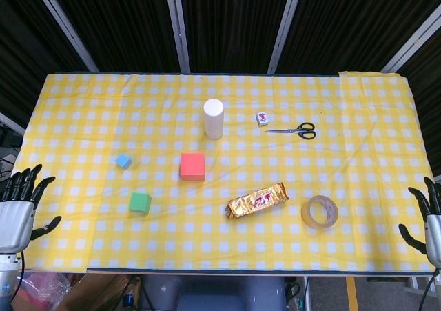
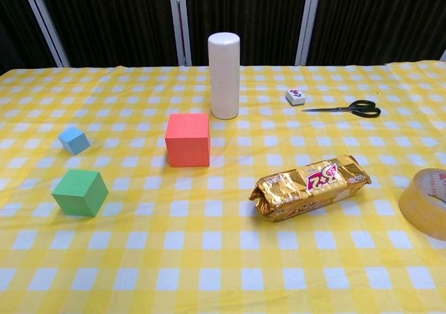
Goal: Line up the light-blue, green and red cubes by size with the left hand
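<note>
My left hand [image 1: 17, 207] sits off the table's left edge, fingers spread and holding nothing; my right hand [image 1: 428, 218] waits the same way off the right edge, empty with fingers apart (neither shows in the chest view). Nearest my left hand is the green cube [image 1: 140, 202], with the light-blue cube [image 1: 123, 161] just beyond it and the red cube [image 1: 192, 166] further toward the middle. I judge the job not started: the three form a loose triangle, not a row by size. Bare yellow checked cloth [image 1: 83, 118] around the cubes gives room to work. The white cylinder [image 1: 213, 118] behind the red cube and the gold snack packet [image 1: 258, 200] to its right bound that space.
</note>
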### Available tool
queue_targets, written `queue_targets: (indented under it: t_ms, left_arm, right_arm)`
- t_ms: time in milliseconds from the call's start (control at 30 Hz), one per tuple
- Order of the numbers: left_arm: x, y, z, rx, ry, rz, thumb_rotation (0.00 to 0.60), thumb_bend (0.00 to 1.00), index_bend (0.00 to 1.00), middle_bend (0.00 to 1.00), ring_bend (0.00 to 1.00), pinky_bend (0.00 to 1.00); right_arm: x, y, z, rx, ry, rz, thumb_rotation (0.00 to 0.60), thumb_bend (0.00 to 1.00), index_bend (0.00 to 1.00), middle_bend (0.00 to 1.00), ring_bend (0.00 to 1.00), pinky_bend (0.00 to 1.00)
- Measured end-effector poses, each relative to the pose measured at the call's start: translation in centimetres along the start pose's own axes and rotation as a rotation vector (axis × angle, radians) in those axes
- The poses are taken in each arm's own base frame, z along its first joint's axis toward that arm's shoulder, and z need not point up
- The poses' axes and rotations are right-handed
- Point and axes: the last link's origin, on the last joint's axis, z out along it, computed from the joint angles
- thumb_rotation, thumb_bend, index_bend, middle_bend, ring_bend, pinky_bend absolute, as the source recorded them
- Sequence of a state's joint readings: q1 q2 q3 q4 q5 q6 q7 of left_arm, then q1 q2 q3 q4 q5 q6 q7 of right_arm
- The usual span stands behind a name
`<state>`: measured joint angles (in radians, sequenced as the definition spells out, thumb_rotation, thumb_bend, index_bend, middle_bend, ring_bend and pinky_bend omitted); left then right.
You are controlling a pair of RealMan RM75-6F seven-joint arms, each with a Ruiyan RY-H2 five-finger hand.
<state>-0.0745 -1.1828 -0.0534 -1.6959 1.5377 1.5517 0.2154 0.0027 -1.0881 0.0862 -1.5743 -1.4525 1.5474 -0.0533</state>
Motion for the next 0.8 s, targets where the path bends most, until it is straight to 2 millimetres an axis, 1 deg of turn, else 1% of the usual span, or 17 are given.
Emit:
queue_targets:
  t_ms: [300,500,800]
  left_arm:
    - [-0.23,0.11,-0.06,0.002,-0.011,0.017,0.600,0.25,0.21,0.00,0.00,0.00]
    - [-0.36,0.38,-0.15,-0.008,-0.013,0.017,0.600,0.25,0.21,0.00,0.00,0.00]
    - [-0.30,-0.09,0.04,0.009,-0.004,0.003,0.600,0.24,0.21,0.00,0.00,0.00]
  right_arm:
    - [-0.02,-0.21,-0.13,0.005,0.002,-0.009,0.600,0.32,0.19,0.00,0.00,0.00]
    - [0.16,-0.33,-0.12,0.007,0.010,-0.004,0.600,0.32,0.19,0.00,0.00,0.00]
    - [0.08,-0.25,-0.07,-0.003,0.004,-0.014,0.600,0.32,0.19,0.00,0.00,0.00]
